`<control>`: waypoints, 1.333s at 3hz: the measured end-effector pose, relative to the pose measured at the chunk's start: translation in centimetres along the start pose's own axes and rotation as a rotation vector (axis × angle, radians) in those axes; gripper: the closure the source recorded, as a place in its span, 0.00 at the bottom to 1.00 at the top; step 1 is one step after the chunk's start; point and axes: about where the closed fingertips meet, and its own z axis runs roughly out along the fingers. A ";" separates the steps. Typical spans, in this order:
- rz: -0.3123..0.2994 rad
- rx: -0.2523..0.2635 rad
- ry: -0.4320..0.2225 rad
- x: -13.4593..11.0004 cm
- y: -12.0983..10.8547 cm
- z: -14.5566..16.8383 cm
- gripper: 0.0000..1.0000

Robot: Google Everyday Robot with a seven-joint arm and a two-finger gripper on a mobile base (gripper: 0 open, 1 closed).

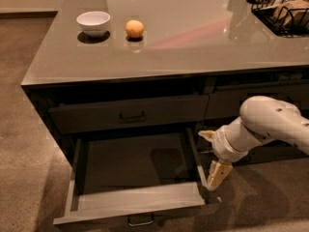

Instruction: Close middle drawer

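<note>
The middle drawer [137,204] is pulled far out of the dark cabinet, below the shut top drawer [130,114]. Its lighter grey inner walls and dark floor show, and it holds nothing. Its bar pull [141,221] sits at the bottom edge of the view. My gripper [216,175] hangs from the white arm [270,124] just to the right of the drawer's right front corner, pointing down, close to the drawer's right wall.
On the grey countertop [193,47] stand a white bowl [93,22] and an orange fruit [134,28]. A black wire basket [285,11] sits at the back right. Brown carpet [24,144] surrounds the cabinet.
</note>
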 end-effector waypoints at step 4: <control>-0.164 -0.130 0.054 0.5 4.2 14.9 0.00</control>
